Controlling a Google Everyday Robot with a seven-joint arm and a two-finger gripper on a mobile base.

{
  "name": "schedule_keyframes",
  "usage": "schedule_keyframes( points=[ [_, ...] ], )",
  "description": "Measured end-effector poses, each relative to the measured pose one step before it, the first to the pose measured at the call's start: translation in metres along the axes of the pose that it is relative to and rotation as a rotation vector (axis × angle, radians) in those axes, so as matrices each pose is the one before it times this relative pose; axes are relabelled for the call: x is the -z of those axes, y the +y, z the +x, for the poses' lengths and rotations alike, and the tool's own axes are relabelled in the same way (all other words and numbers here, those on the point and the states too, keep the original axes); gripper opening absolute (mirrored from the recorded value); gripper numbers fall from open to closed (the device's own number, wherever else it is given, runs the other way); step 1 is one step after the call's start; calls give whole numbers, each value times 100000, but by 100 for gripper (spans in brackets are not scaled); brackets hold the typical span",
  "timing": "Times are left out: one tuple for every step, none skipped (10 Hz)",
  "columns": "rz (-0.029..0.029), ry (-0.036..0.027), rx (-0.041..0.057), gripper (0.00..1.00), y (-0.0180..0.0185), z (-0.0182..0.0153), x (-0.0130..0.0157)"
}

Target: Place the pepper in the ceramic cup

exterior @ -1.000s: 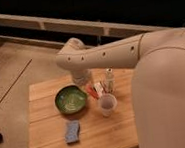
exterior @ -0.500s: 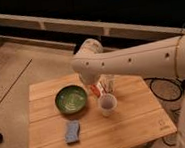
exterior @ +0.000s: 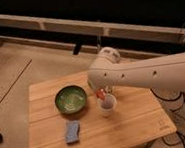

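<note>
The arm (exterior: pixel 151 74) has shifted a little to the right and slightly higher. Its bulky end now hangs right over the cup (exterior: pixel 107 106). The gripper (exterior: pixel 105 90) is tucked under that end, well above the cup's rim, mostly hidden by the arm's own shell. It is clenched.

The pepper (exterior: pixel 101 93) shows as a small orange-red bit at the cup's far-left rim; whether it is touching the rim or above it, I cannot tell. It is not down inside yet. I judge the carry is nearly finished. What remains is to let the pepper drop into the cup and to lift away.

The cup stands near the middle of the table, well back from every edge, so a nudge would not send it off. The bowl (exterior: pixel 70 99) sits just to its left, close enough that a leftward drift could clip it. The sponge (exterior: pixel 72 132) lies nearer and to the left, close to the near edge and out of the way. The room to the right of the cup and straight up looks open for withdrawing.
</note>
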Motion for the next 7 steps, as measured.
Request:
schedule_keyframes(
  points=[
    [-236,-6,451,0,254,-107,-39],
    [63,-4,178,0,8,-49,-13],
    [1255,965,1619,0,-135,-81,-360],
    [1494,1557,2793,0,162,-172,-574],
    [1618,1632,1903,0,-103,14,-457],
    [1643,1401,588,0,-510,192,-296],
    [1087,942,-34,0,-443,209,-141]
  ],
)
